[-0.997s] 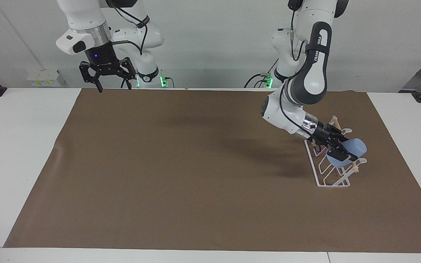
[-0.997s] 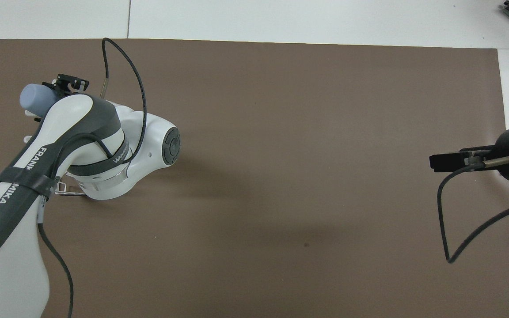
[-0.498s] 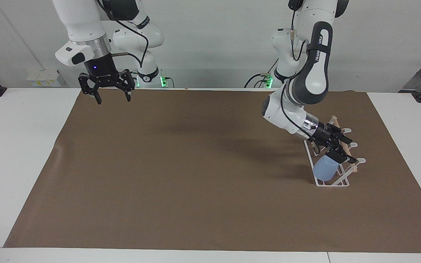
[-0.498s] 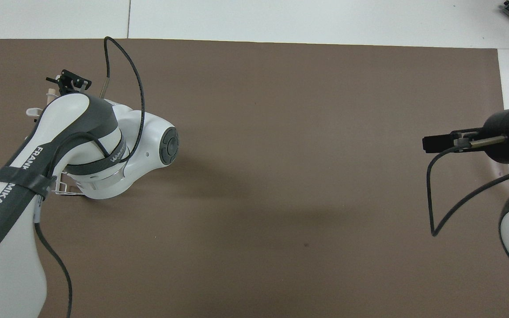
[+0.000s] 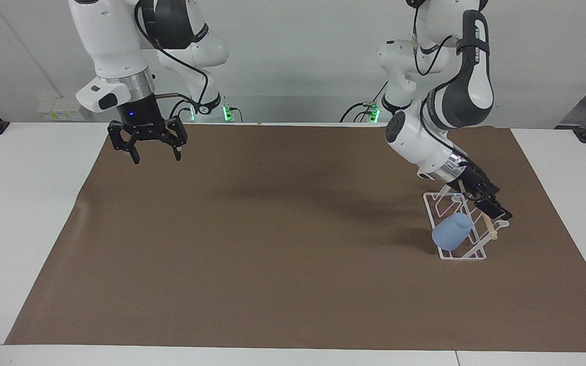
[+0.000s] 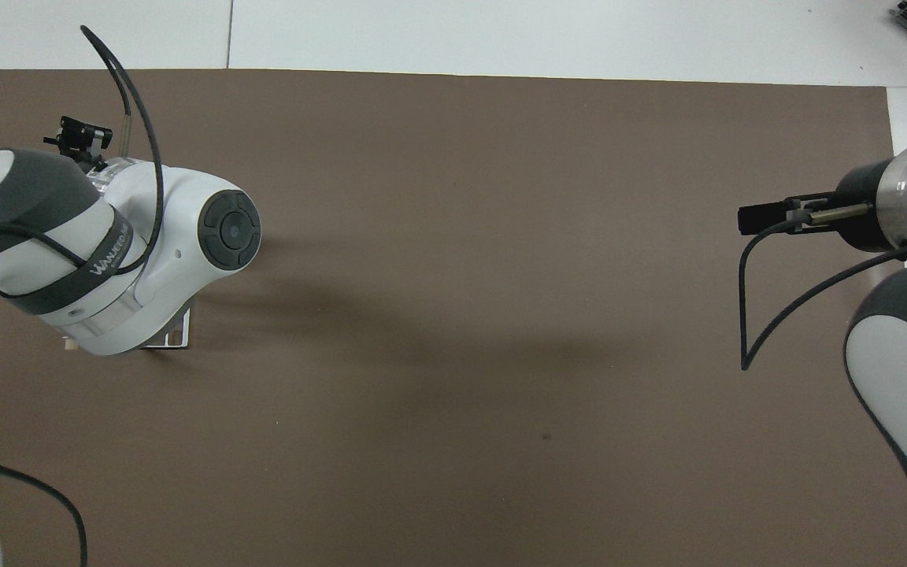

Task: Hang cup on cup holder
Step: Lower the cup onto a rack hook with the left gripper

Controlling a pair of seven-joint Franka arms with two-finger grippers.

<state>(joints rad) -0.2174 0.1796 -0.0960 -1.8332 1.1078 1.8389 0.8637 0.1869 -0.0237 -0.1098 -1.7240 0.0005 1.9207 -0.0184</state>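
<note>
- The cup (image 5: 451,231) now hangs on the rack (image 5: 458,223), tilted over one of the slanted prongs near the rack's base, at the left arm's end of the desk (image 5: 28,213).
- A second ago the left end effector (image 5: 494,207) was clenched on the cup above the rack's upper prongs; half a second ago the cup was already low on the rack with the end effector beside it.
- Now the left end effector is released from the cup and has drawn back and upward, hovering over the wooden rod along the rack's top, with a clear gap to the cup.
- Whether its fingers stand apart or together cannot be told here.
- The cup stays on the prong without support, so the hanging step looks finished; what seems left is pulling the arm clear without knocking the rack.
- The right end effector (image 5: 153,147) has drifted slightly lower, fingers spread and holding nothing, waiting over the brown mat (image 5: 252,244) at its own end.
- From overhead the left arm hides the cup and most of the rack.
</note>
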